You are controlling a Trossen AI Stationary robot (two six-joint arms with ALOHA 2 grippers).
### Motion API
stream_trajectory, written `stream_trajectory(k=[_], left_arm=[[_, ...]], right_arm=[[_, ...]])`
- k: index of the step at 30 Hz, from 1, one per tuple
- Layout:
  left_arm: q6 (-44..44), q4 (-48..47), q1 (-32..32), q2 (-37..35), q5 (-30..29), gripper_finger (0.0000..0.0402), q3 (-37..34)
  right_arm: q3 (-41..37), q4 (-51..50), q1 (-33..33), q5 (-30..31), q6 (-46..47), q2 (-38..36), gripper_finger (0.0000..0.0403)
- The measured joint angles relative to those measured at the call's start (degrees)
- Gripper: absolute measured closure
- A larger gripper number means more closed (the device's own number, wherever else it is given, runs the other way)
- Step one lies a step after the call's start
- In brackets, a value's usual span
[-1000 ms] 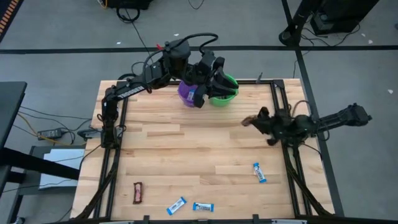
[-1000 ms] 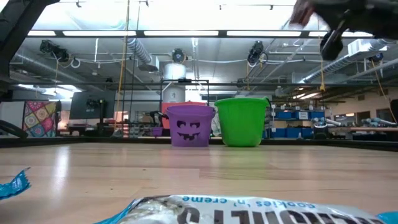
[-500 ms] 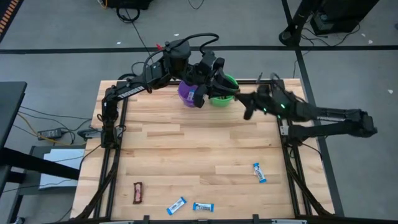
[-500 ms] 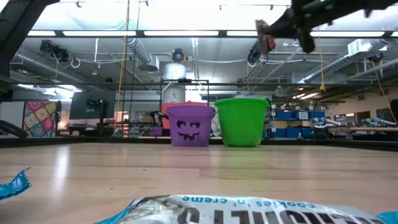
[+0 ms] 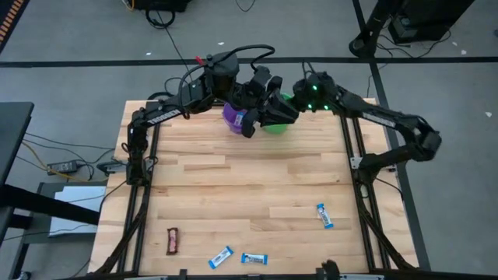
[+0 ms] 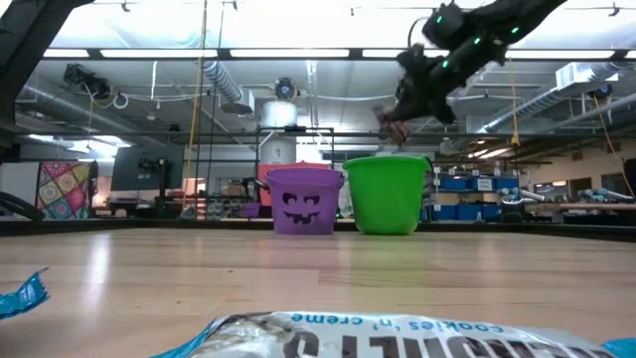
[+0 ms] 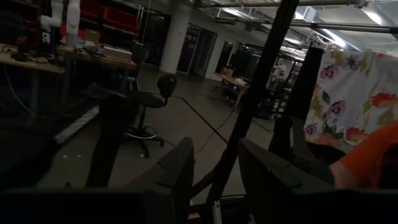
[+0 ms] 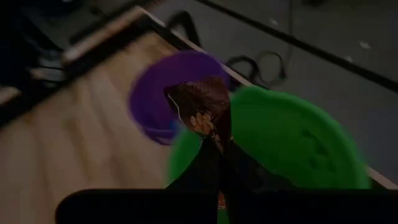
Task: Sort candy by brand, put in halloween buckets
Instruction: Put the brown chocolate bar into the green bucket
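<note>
You are looking level across a wooden table (image 6: pixel 328 268). At its far side a purple bucket (image 6: pixel 303 200) with a carved grin stands just beside a green bucket (image 6: pixel 388 195) on its right. Above the green bucket, the right gripper (image 6: pixel 396 121) hangs in the air, pinching a dark candy (image 6: pixel 392 123). Close to you, a blurred silver wrapper (image 6: pixel 397 336) fills the bottom edge, and a blue wrapper (image 6: pixel 22 294) shows at the left edge.

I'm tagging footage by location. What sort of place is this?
Probably an industrial lab or workshop: exposed ceiling ducts, shelving with blue bins behind the wooden table, and cables on the grey floor.
</note>
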Motion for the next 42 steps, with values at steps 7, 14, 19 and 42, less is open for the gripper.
stream_trajectory(k=[7, 14, 19, 42], left_arm=[[-0.29, 0.00, -0.62, -0.01, 1.04, 0.0270, 0.00], [0.10, 0.64, 0.36, -0.88, 1.35, 0.0270, -0.02], [1.87, 0.07, 4.26, -3.22, 0.04, 0.0270, 0.52], [20.54, -14.95, 29.12, -4.92, -19.24, 0.0270, 0.28]], right_arm=[[4.05, -1.60, -2.45, -1.63, -2.96, 5.51, 0.0389], [6.34, -1.84, -2.34, -2.06, -3.96, 3.86, 0.0388], [6.48, -1.94, -2.34, -2.17, -4.01, -0.92, 0.0388], [6.46, 3.48, -3.53, 3.00, 6.51, -7.17, 0.0387]])
